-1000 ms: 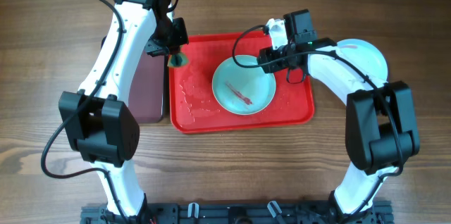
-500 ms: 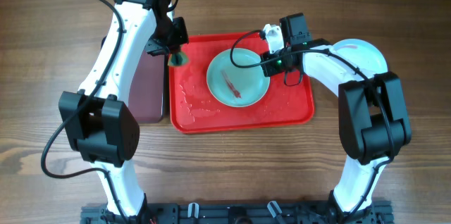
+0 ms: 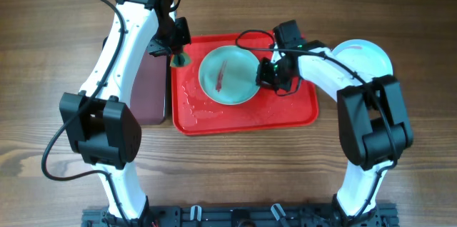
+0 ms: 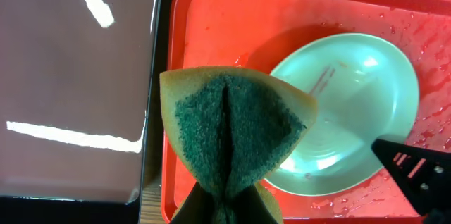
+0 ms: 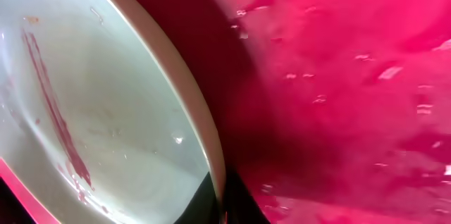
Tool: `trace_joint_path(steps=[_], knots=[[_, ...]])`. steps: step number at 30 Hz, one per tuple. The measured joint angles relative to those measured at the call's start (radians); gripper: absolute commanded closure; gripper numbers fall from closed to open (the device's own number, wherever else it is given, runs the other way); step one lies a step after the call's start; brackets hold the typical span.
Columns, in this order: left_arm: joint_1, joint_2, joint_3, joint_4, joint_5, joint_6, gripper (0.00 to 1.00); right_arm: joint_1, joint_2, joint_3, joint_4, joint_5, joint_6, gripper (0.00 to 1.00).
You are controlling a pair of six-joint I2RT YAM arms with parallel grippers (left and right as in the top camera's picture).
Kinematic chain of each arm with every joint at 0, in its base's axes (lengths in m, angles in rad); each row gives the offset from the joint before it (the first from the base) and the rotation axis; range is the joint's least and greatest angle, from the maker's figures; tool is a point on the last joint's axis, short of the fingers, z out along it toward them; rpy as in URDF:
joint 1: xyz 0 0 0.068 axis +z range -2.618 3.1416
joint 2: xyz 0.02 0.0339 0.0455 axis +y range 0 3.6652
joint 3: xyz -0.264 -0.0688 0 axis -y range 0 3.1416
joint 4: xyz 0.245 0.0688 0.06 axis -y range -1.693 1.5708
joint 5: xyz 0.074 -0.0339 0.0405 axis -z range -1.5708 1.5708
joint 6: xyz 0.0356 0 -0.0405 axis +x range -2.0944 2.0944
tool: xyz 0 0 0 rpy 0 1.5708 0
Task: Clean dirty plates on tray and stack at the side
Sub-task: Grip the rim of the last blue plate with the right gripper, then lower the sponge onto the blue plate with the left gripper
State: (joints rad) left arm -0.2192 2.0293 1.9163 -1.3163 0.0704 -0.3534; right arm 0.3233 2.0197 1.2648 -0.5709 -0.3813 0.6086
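A pale light-blue plate (image 3: 227, 76) with a thin red streak lies tilted over the red tray (image 3: 300, 109). My right gripper (image 3: 265, 74) is shut on its right rim; the right wrist view shows the rim (image 5: 204, 136) pinched between the fingers and the streak (image 5: 53, 111) on the plate. My left gripper (image 3: 178, 50) is shut on a folded green and yellow sponge (image 4: 236, 122) at the tray's top left corner, just left of the plate (image 4: 352, 111). Clean plates (image 3: 364, 57) lie stacked on the table right of the tray.
A smaller maroon tray (image 3: 148, 88) with a dark rim lies left of the red tray, under my left arm; it also shows in the left wrist view (image 4: 70, 83). The red tray floor (image 5: 352, 76) is wet with droplets. Bare wooden table surrounds both trays.
My right gripper has carried the light-blue plate leftward across the tray toward the sponge, turning it so the streak stands more upright. The left arm and sponge have not moved.
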Motion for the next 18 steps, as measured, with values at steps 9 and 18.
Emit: trace_joint_path(steps=[9, 18], knots=[[-0.050, 0.000, -0.069, 0.132, 0.022, 0.034, 0.96, 0.003, 0.000, -0.002, 0.029, 0.017, -0.019, 0.96], [-0.129, 0.061, -0.250, 0.311, 0.093, 0.163, 0.96, 0.003, 0.000, -0.002, 0.038, 0.016, -0.039, 0.96]])
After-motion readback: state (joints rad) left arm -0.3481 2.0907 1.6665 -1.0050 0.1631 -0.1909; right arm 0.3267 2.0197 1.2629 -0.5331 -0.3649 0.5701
